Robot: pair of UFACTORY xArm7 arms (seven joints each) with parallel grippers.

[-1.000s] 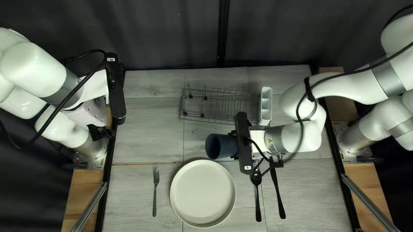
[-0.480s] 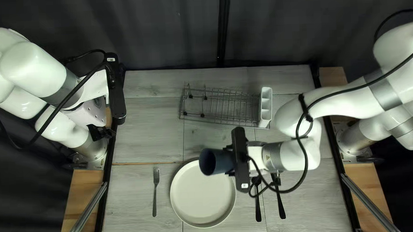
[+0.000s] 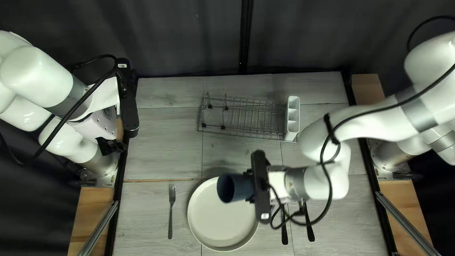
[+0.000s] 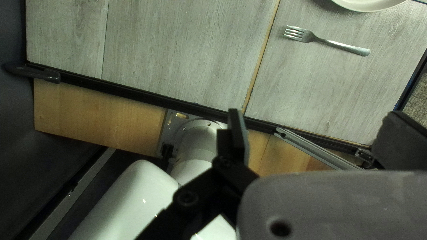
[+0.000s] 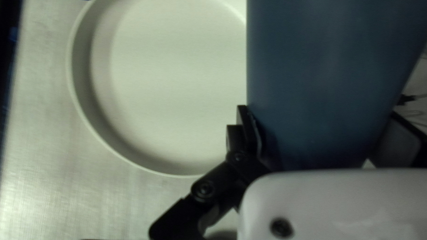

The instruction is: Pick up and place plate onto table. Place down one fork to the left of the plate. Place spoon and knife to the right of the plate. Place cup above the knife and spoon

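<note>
Left side: the left end effector (image 3: 103, 123) is at the counter's (image 3: 162, 151) left edge. Its fingers stand released, well apart, with nothing gripped. The fork (image 3: 170, 210) lies inboard of that edge, tines toward the far edge, a strip of counter separating it from the plate (image 3: 222, 223).

Centre: the plate sits flat, its rim near the seam across the counter. The cup (image 3: 233, 188) is tipped on its side, mouth facing left, and overlaps the plate's upper right rim in the top left view; contact cannot be confirmed. The right end effector (image 3: 249, 187) is clenched on the cup, one finger against each side. Beyond, bare counter lies between the cup and the wire rack (image 3: 242, 117), which stands near the far edge. A white caddy (image 3: 292, 117) is at the rack's right end.

Right side: the spoon (image 3: 284, 235) and knife (image 3: 310, 233) lie right of the plate, handles toward the near edge, upper parts hidden under the right arm. Counter extends between the knife and the right edge.

Surface: grey wood-grain panels. Room: dark curtain (image 3: 182, 32) behind, wooden boards (image 3: 90, 200) at both sides.
</note>
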